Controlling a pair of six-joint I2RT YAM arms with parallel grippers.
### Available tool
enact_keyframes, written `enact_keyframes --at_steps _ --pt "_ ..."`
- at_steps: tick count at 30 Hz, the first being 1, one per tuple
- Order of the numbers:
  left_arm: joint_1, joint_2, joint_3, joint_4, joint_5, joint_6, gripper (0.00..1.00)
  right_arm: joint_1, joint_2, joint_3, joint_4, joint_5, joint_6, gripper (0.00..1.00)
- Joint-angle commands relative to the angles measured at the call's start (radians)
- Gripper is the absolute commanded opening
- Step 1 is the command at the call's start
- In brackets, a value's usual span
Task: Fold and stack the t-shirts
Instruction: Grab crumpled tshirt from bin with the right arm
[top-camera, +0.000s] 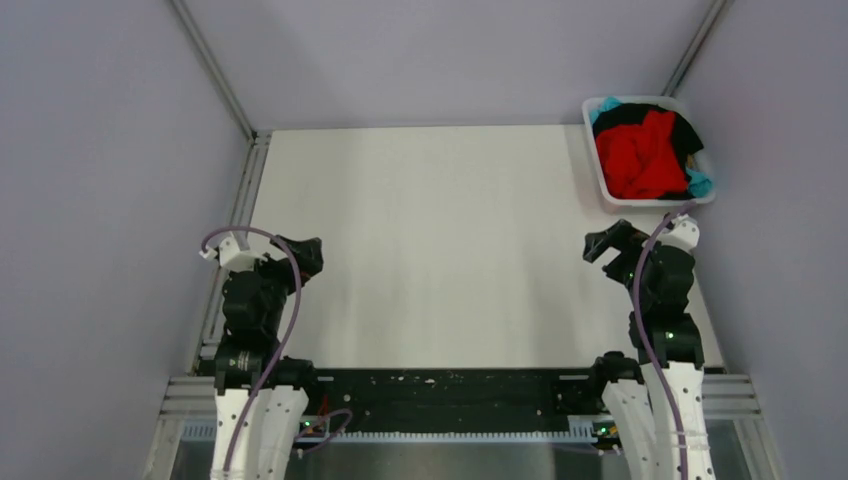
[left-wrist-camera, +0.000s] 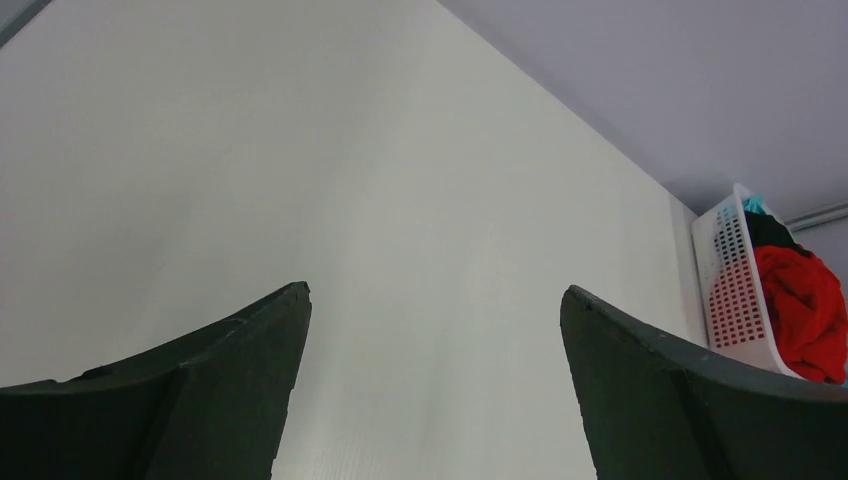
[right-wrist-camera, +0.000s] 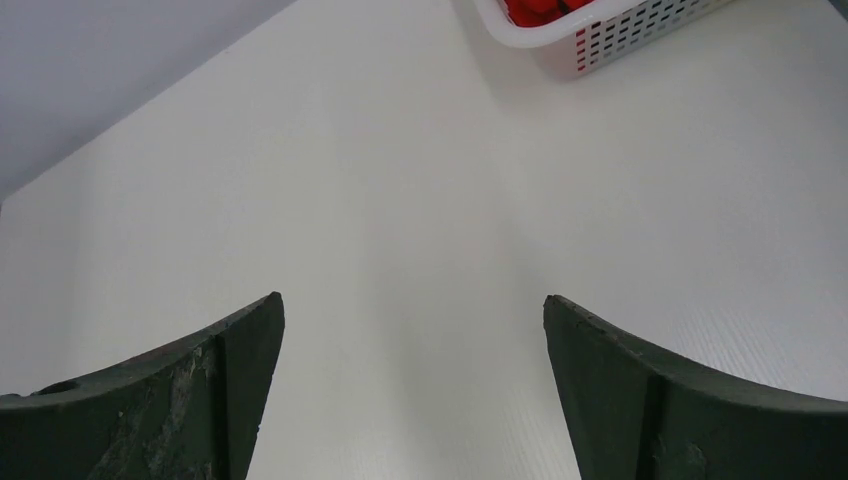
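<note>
Flat white counter (top-camera: 430, 250): fills the workspace between grey walls, arm bases at its near edge.

White perforated plastic tub (top-camera: 594, 155): far right corner of the counter, hard against the right wall. The left wrist view shows its slotted side wall.

Crumpled bright red cloth t-shirt (top-camera: 645, 155): in the tub, on top of the pile, takes up most of the opening and bulges above the rim.

Black cloth t-shirt (top-camera: 630, 115): in the tub, mostly under the red one, showing along the far side and right side.

Teal cloth t-shirt (top-camera: 607, 104): in the tub, lowest visible. Only scraps show, at the far left corner and near right corner.

All three are bunched, none folded, none out on the counter.

Right tool (right-wrist-camera: 412, 297): fingers spread wide, bare counter between them. Sits near the counter's right edge, just on the near side of the tub, not touching it.

Left tool (left-wrist-camera: 435, 290): fingers spread wide, bare counter between them. Sits over the counter's left side, well apart from the tub.
</note>
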Motion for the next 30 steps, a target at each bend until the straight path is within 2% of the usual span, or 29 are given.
enact_keyframes --at_steps 1,5,9,11,16,20,25,30 --pt "0.003 0.023 0.018 0.061 0.04 -0.002 0.99 0.005 0.031 0.021 0.044 -0.003 0.016 0.99" --pt "0.004 0.054 -0.005 0.151 0.046 -0.024 0.99 0.006 0.048 0.031 0.098 -0.001 -0.012 0.99" --pt "0.004 0.124 -0.003 0.221 0.079 -0.035 0.99 0.006 0.136 0.1 0.17 0.157 -0.006 0.99" --pt "0.004 0.162 -0.004 0.244 0.09 -0.036 0.99 0.006 0.239 0.18 0.168 0.177 -0.041 0.99" --pt "0.003 0.248 0.008 0.249 0.066 -0.022 0.99 0.0 0.616 0.448 0.095 0.274 -0.112 0.99" --pt "0.004 0.293 0.013 0.254 0.007 -0.006 0.99 -0.011 0.848 0.671 0.06 0.324 -0.217 0.99" --pt "0.003 0.334 0.005 0.272 -0.006 0.008 0.99 -0.029 1.093 0.87 0.045 0.236 -0.325 0.99" --pt "0.004 0.374 0.0 0.281 -0.021 0.02 0.99 -0.052 1.295 1.024 0.029 0.278 -0.336 0.98"
